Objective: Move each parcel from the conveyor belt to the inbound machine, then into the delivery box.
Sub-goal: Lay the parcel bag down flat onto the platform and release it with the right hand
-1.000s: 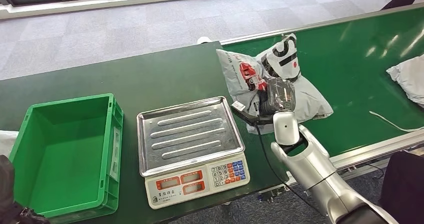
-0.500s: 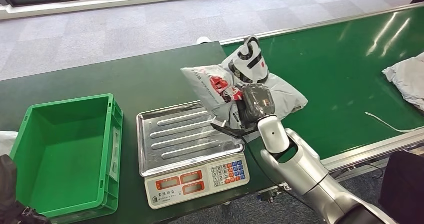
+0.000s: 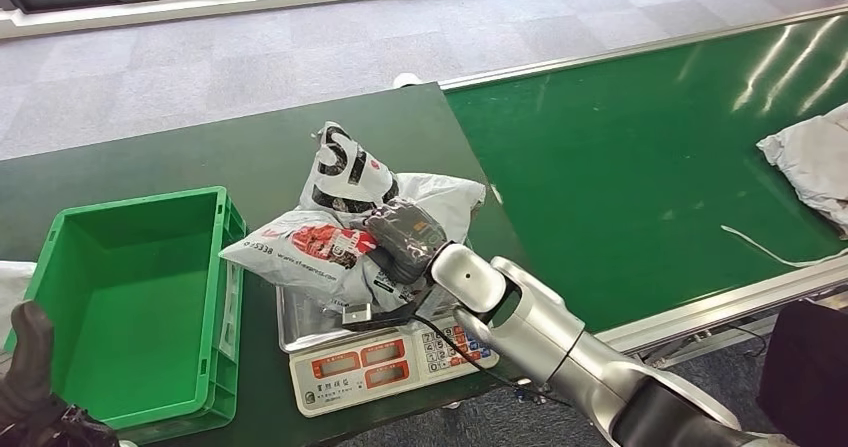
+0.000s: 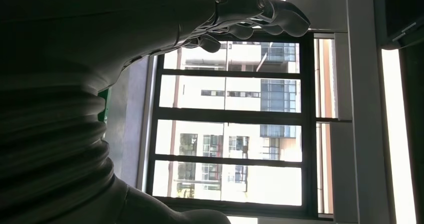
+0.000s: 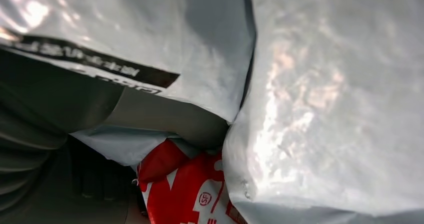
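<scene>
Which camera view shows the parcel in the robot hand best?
The head view: the whole parcel shows there over the scale, held by the right robot hand. The right wrist view shows only a close patch of its grey and red wrapping. The left wrist view faces a window.

Glossy crinkled plastic parcel [image 3: 330, 247]; ribbed shiny steel scale tray [image 3: 300, 329]; smooth plastic crate [image 3: 130, 297].

I see the shiny grey parcel bag [image 5: 325, 98] very close up, crinkly and folded. It has a red printed patch [image 5: 190, 194] and a black strip with white writing [image 5: 90, 63].
</scene>
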Motion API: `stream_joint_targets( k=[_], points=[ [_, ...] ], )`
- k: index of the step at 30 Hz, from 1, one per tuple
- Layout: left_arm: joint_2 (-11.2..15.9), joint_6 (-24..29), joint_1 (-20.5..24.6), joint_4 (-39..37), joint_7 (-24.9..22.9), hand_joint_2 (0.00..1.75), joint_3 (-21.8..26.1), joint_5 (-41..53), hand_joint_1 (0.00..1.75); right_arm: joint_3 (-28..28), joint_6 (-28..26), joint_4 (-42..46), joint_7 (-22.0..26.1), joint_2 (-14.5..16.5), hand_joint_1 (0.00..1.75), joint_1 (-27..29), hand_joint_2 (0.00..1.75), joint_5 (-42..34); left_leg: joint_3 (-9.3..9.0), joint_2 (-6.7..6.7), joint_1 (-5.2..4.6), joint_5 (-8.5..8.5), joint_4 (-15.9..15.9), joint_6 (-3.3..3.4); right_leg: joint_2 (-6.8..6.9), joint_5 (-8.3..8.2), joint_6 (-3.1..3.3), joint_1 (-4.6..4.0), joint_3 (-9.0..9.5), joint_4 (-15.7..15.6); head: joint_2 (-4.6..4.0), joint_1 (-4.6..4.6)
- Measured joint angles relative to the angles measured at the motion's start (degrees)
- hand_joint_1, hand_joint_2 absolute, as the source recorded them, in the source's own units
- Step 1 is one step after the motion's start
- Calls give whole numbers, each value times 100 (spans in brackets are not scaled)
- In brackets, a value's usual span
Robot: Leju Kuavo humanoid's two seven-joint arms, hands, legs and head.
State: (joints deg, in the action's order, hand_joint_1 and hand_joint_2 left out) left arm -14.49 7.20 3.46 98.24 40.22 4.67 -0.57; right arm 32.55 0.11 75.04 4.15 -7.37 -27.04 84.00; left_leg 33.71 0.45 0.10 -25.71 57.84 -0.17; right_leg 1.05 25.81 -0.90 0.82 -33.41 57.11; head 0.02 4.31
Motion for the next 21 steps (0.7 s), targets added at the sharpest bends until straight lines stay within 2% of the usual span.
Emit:
stream_joint_targets(
  k=[7, 11, 21],
  points=[
    [6, 70, -2, -2, 0, 175, -3, -42, 0, 252, -115, -335, 161, 36, 175, -292, 175, -273, 0, -2, 1, 0, 0, 0, 1, 0, 0, -2, 0, 0, 0, -2],
    [6, 127, -8, 22, 1, 175, -3, -42, 0, 337, -136, -454, 156, 49, 2, -372, 175, -329, 1, -1, 2, 0, 0, 0, 1, 0, 0, -2, 0, 1, -1, -1],
    [6, 168, -142, 168, 2, 175, -3, -53, 0, 485, -265, -623, 54, 129, 0, -549, 175, -440, 1, -3, 1, 0, 0, 0, 2, 0, 0, -1, 0, 1, 0, -1]
  ],
)
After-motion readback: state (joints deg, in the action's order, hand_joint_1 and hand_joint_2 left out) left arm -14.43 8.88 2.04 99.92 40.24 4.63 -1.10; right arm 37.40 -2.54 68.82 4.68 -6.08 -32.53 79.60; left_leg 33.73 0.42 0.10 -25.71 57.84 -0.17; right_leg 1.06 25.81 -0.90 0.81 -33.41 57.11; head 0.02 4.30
